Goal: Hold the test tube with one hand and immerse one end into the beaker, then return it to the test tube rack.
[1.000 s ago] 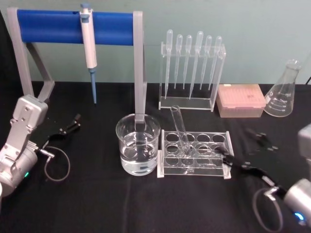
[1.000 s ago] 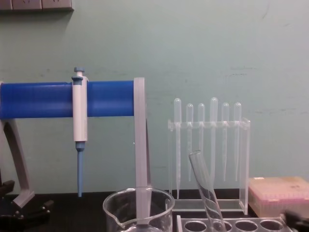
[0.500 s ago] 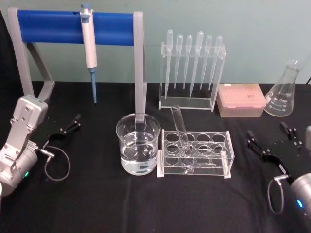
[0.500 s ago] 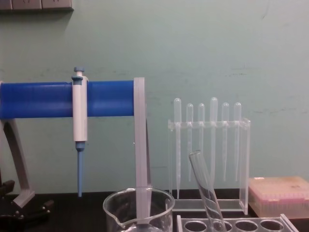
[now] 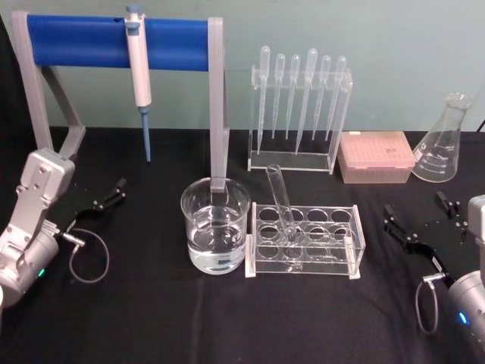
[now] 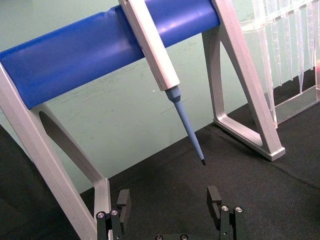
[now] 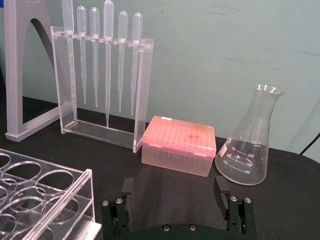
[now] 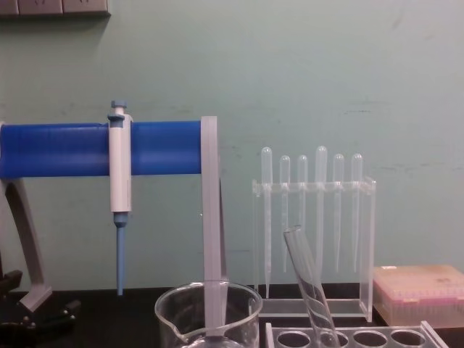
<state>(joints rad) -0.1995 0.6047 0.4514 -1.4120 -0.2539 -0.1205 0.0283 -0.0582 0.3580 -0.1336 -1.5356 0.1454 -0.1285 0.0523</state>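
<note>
The test tube leans to the left in the clear plastic rack at the table's middle, its open rim up; it also shows in the chest view. Just left of the rack stands the beaker, partly filled with clear liquid. My right gripper rests open well to the right of the rack, nothing between its fingers. Far off at the left of the table sits my left gripper, also open and holding nothing.
A white pipettor with a blue tip hangs on the blue-barred stand behind the beaker. A clear rack of plastic pipettes, a pink tip box and a conical flask line the back right.
My right gripper has pulled back from the right end of the rack to the table's right side. The test tube stays leaning in the rack. The left arm has not moved.
</note>
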